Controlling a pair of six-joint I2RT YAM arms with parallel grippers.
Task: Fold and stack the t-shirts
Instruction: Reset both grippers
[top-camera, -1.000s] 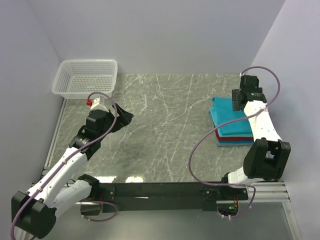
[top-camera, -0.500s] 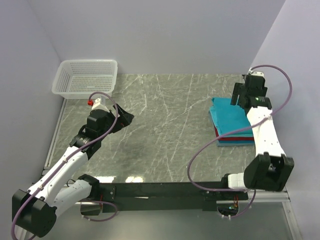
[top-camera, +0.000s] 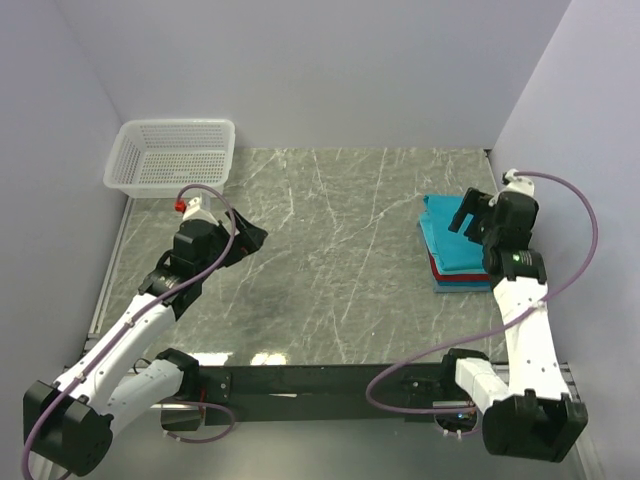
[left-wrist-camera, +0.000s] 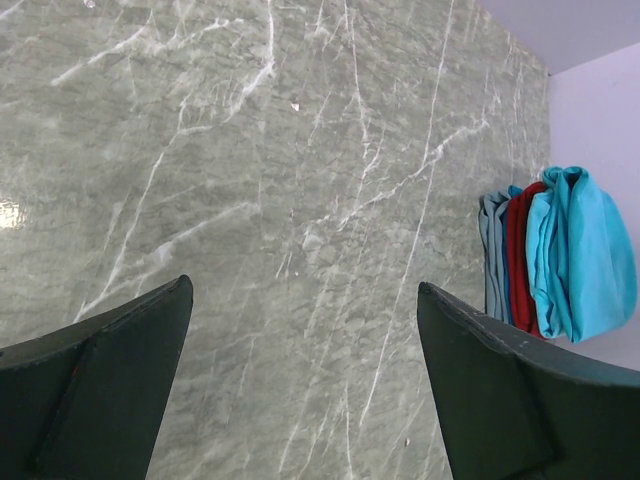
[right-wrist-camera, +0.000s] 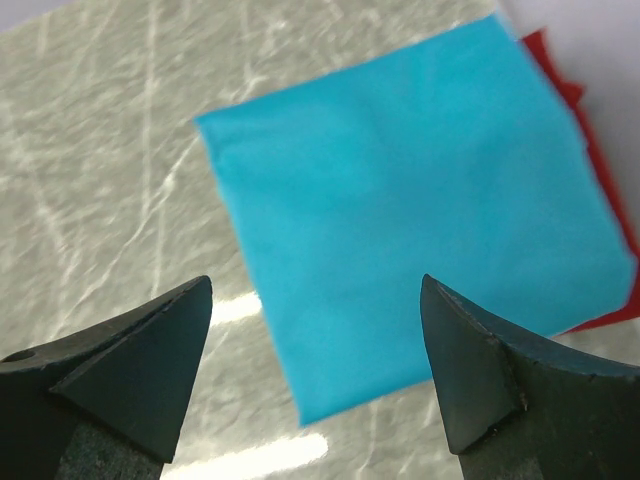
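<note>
Jaws stand wide and empty on both the left gripper (top-camera: 252, 238), over the marbled table (top-camera: 330, 250), and the right gripper (top-camera: 466, 212), poised above the t-shirts (top-camera: 452, 252). These lie at the table's right edge as one stack of flat folded rectangles. A smooth teal shirt is on top, red shows beneath it and blue is lowest, with edges roughly aligned.

— What's on my right wrist feed?
— A folded teal t-shirt (right-wrist-camera: 420, 230) lies flat on the marble table (right-wrist-camera: 100, 150), with a red t-shirt (right-wrist-camera: 600, 318) edging out beneath it. My right gripper (right-wrist-camera: 315, 290) hangs above, jaws spread wide, holding nothing.
</note>
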